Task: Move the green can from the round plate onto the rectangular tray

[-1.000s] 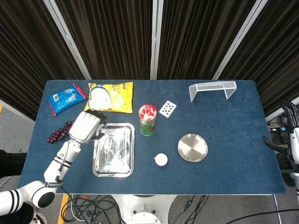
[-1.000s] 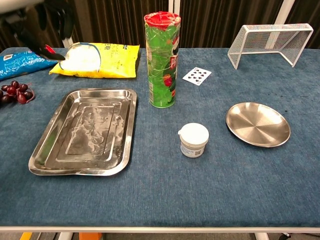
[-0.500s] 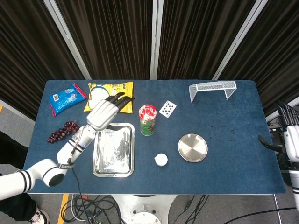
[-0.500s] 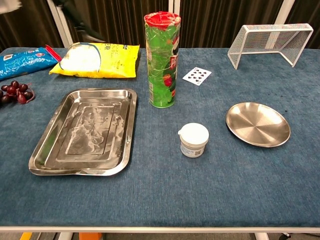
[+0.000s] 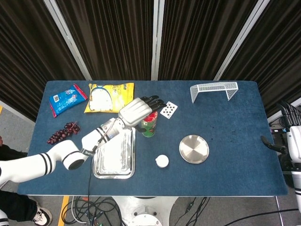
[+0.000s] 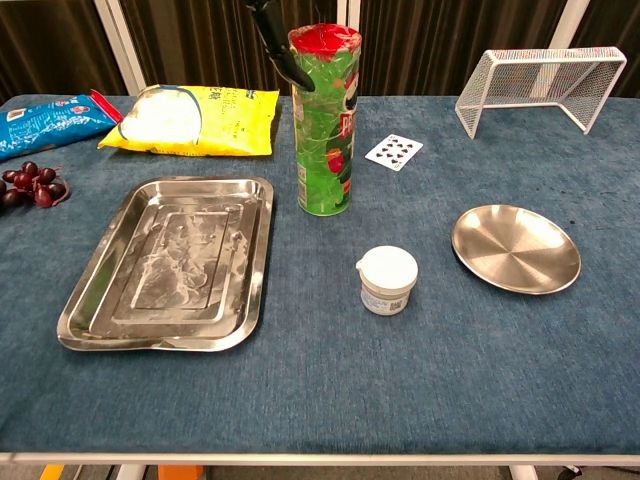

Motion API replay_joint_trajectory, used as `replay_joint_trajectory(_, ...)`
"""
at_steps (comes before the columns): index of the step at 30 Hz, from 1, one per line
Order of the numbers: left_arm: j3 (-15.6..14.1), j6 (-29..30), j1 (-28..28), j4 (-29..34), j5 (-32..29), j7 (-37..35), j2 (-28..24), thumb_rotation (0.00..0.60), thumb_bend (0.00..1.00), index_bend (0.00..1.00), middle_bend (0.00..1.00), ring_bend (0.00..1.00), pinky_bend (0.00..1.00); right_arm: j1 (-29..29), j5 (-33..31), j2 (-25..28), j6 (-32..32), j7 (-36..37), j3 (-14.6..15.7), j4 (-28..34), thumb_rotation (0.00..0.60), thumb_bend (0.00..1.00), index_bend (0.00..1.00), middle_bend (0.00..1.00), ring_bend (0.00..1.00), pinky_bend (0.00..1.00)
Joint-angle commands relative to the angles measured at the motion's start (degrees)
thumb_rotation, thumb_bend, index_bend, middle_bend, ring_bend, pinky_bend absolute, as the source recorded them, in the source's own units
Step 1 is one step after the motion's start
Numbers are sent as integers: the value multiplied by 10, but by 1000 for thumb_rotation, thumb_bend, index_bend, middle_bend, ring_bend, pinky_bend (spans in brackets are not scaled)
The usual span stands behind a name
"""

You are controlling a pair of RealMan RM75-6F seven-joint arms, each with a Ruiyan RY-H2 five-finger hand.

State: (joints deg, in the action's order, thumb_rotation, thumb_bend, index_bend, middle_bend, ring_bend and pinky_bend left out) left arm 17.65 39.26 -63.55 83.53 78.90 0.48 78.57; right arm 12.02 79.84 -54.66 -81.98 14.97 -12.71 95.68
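Note:
The green can with a red lid stands upright on the blue table between the rectangular steel tray and the round steel plate, touching neither. In the chest view the can, the tray and the plate are all in view, and both tray and plate hold nothing. My left hand hovers at the can's top from the left, its dark fingers spread beside the lid and gripping nothing. My right hand hangs off the table's right edge, holding nothing.
A small white jar sits in front of the can. A playing card and a white wire goal lie at the back right. A yellow bag, a blue packet and grapes lie at the back left.
My left hand has swung from beside the tray's far left corner rightward to the top of the can. The can, tray and plate stayed put.

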Motion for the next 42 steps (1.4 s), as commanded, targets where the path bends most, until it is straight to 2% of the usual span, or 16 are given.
replay_joint_trajectory(1,-8,-21,-13,-8,-10,9,1,600,0,119,107,60,287,-1,0,-1,1,2,1,-2,600,130,0,0,0,68)
replay_joint_trajectory(4,-14,-37,-22,-18,-25,18,3,600,11,170,131,66,319,-2,-1,-2,2,6,2,-6,600,130,0,0,0,68)
replay_joint_trajectory(9,-26,-48,-31,-42,-51,51,9,600,90,226,164,98,361,-2,-3,-6,5,10,3,-13,600,129,0,0,0,68)
replay_joint_trajectory(13,-29,-42,-29,-43,-67,56,12,600,160,294,250,170,433,-2,-5,-8,7,9,4,-15,600,129,0,0,0,69)
replay_joint_trajectory(17,-32,-22,-25,-39,-66,60,17,600,209,367,358,287,568,-2,-5,-9,7,8,3,-12,600,130,0,0,0,69)
replay_joint_trajectory(25,-30,5,-23,-22,-60,62,12,600,251,485,458,392,660,-3,-6,-11,7,10,3,-13,600,130,0,0,0,69)
replay_joint_trajectory(32,-28,17,-6,70,-93,105,-68,600,251,485,456,394,662,-4,-2,-9,4,20,2,-14,600,132,0,0,0,69)
replay_joint_trajectory(37,-51,13,15,149,-124,148,-147,600,255,485,462,418,661,-7,2,-7,0,28,2,-15,600,132,0,0,0,69)
replay_joint_trajectory(42,-72,34,40,196,-144,171,-182,600,256,484,464,418,660,-6,1,-11,4,28,4,-18,600,132,0,0,0,69)
